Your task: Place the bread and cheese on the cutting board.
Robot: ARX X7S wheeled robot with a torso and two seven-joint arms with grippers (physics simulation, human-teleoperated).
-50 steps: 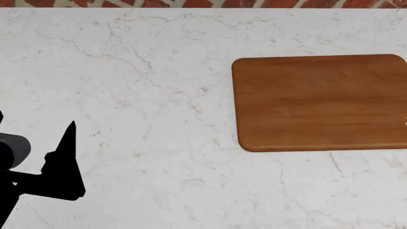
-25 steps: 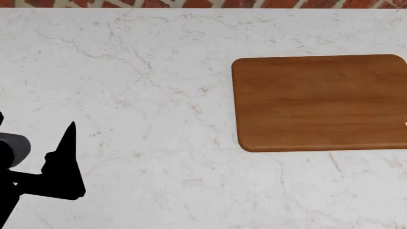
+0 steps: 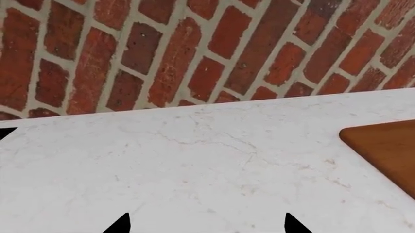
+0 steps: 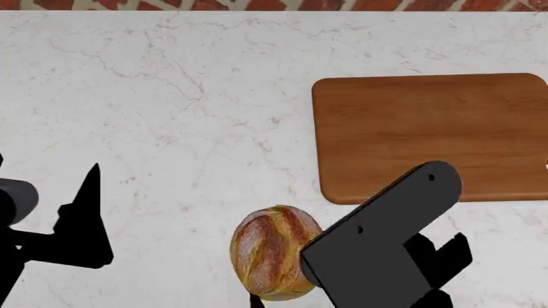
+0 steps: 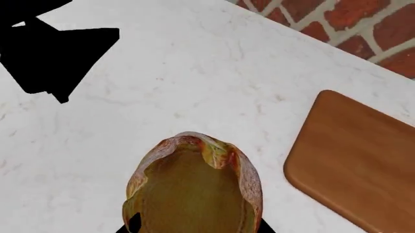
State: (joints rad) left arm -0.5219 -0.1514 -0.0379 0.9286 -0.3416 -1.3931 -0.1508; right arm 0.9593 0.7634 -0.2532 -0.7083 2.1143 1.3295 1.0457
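Observation:
The bread [image 4: 269, 251], an oval golden-brown loaf with a reddish scored top, sits in my right gripper [image 4: 283, 292] near the counter's front edge, left of the cutting board's near corner. In the right wrist view the bread [image 5: 194, 194] fills the space between the black fingertips [image 5: 133, 224], which press its sides. The reddish-brown cutting board [image 4: 428, 135] lies flat at the right and is bare; it also shows in the right wrist view [image 5: 356, 170] and the left wrist view [image 3: 389, 148]. My left gripper [image 3: 206, 224] is open and empty at the front left. The cheese is out of view.
A white marble counter [image 4: 171, 115] carries everything. A red brick wall [image 3: 194, 48] runs along its back edge. My left arm [image 4: 60, 224] is at the front left corner, and it shows as a black shape in the right wrist view [image 5: 58, 53].
My right arm has come into the head view at the front, holding the bread, which was not in view before. The left arm and the cutting board have not moved.

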